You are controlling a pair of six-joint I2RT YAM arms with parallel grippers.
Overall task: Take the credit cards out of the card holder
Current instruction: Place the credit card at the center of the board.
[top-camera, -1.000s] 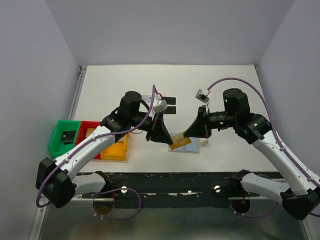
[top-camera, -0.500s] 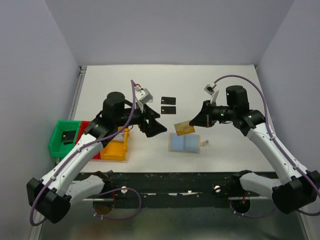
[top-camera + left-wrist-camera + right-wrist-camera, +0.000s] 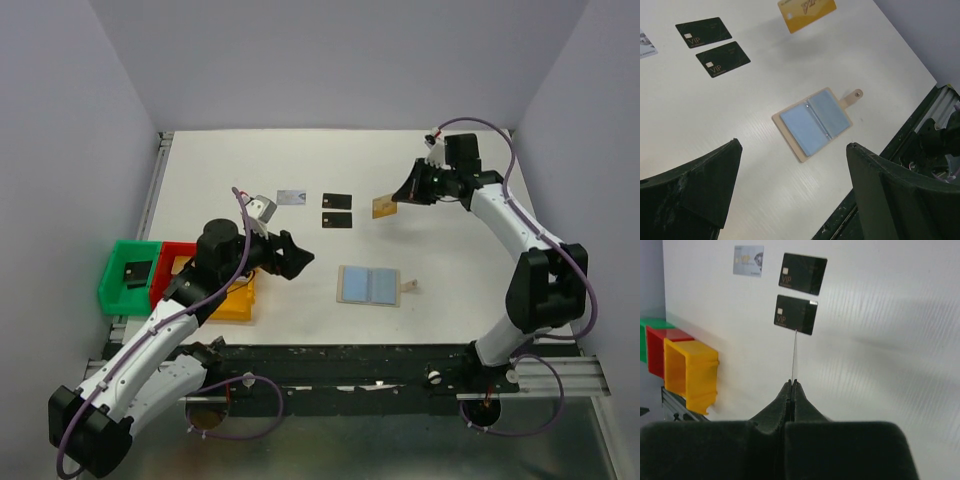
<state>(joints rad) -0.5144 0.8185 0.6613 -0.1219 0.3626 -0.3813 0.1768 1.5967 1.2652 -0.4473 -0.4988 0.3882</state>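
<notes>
Because edge-on, gold card [image 3: 794,356] barely visible.

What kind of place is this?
Probably a robot lab test bench: a left arm and right arm mounted at a white table, plain walls boxing it in, coloured bins alongside.

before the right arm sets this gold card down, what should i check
1. Right end effector shut on the gold card: ok.
2. Bare table next to the black cards for the drop: ok.
3. Left end effector open and away from that spot: ok.
4. Card holder lying open and flat: ok.
5. Card holder pockets all emptied: cannot tell.
</notes>
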